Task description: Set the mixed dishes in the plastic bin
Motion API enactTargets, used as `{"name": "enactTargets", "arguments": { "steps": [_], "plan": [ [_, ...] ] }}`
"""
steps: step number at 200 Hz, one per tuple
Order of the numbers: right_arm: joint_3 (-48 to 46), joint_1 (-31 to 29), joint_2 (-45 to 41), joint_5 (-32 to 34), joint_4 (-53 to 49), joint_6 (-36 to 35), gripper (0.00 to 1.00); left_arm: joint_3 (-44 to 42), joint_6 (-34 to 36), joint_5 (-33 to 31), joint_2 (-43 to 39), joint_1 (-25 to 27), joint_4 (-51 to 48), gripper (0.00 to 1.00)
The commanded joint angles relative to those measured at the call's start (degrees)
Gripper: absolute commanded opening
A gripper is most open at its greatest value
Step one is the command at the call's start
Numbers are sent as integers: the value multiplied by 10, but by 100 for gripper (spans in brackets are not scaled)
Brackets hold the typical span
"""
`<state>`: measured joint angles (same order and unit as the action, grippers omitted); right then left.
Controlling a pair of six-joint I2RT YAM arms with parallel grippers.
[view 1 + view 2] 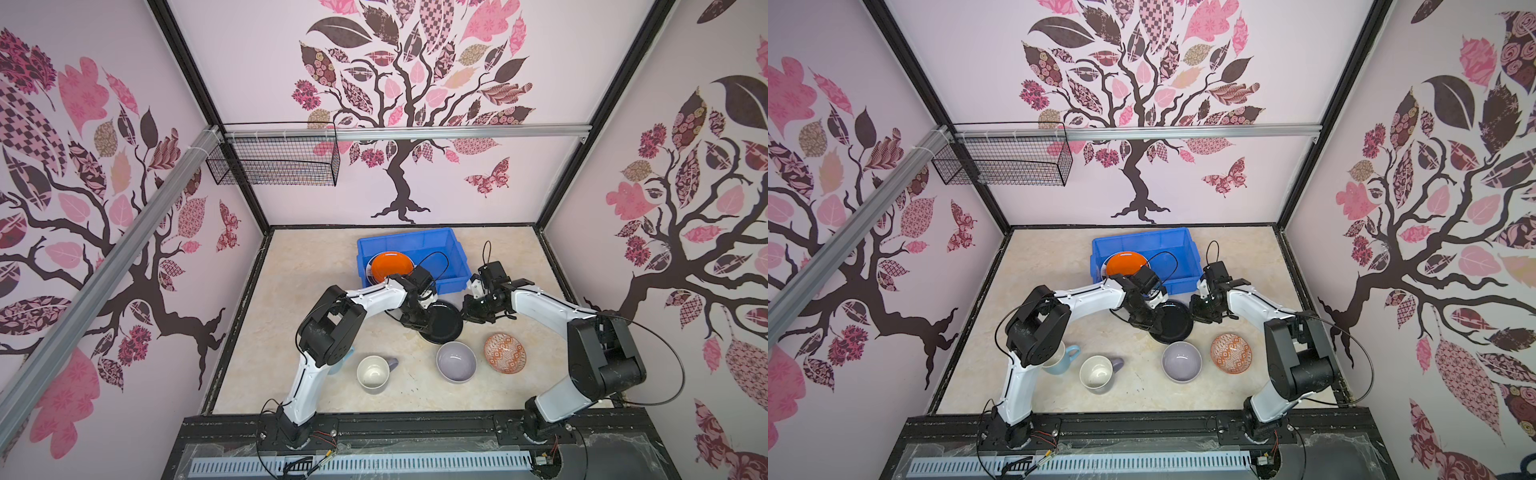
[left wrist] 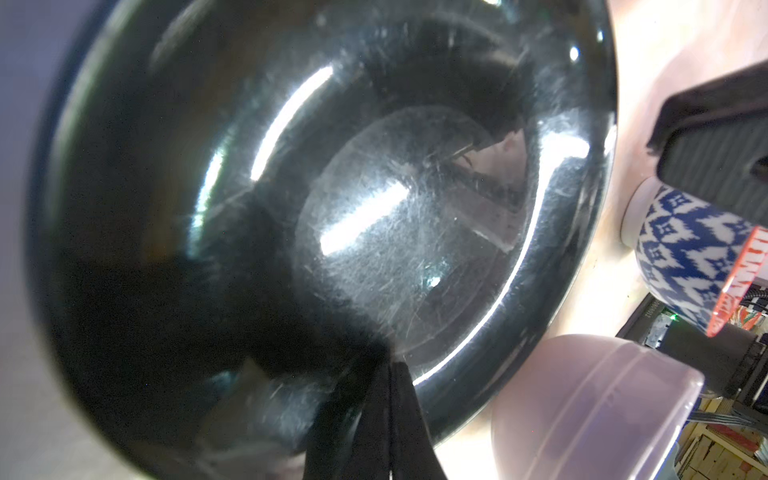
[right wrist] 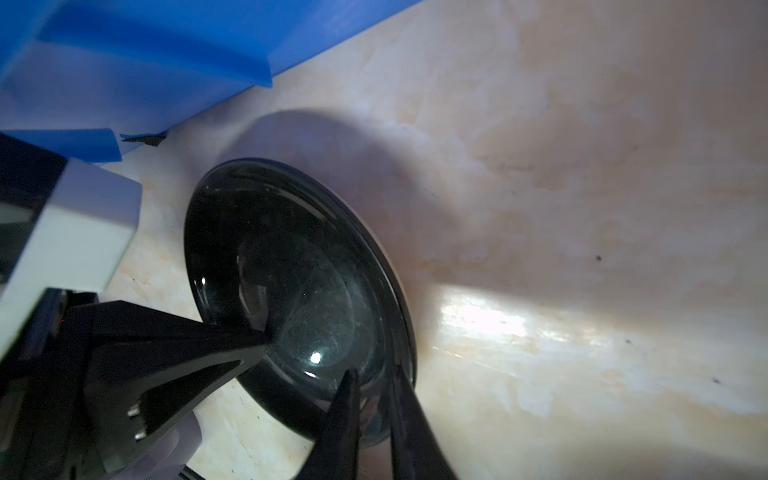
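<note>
The black plate is held tilted just in front of the blue plastic bin. My left gripper is shut on its left rim, and the plate fills the left wrist view. My right gripper straddles the opposite rim of the plate with its fingers slightly apart. An orange plate lies in the bin's left half on other plates.
In front stand a lavender bowl, an orange-white patterned bowl, a lavender mug and a light-blue mug half hidden by the left elbow. A black wire basket hangs on the back wall.
</note>
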<state>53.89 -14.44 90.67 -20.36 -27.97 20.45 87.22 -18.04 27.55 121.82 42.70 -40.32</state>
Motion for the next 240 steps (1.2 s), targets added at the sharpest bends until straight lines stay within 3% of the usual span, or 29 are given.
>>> {"name": "enactTargets", "arguments": {
  "steps": [1, 30, 80, 187, 212, 240],
  "plan": [
    [4, 1, -6, 31, -11, -8, 25, 8, -3, 4, 19, -8, 9, 0],
    [5, 1, -15, 54, -23, -9, 31, 15, -9, 18, 31, -7, 14, 0],
    [6, 1, 10, 48, -31, -9, 29, 48, -17, 40, 63, -3, 11, 0],
    [-1, 1, 59, 18, 26, 2, 16, 85, -22, 48, 97, 16, 9, 0],
    [2, 1, 64, 26, 22, 3, 0, 84, -20, 43, 93, 17, 4, 0],
    [0, 2, 46, 65, 3, 0, 0, 80, -4, 19, 69, 18, -16, 0]
  ]
}}
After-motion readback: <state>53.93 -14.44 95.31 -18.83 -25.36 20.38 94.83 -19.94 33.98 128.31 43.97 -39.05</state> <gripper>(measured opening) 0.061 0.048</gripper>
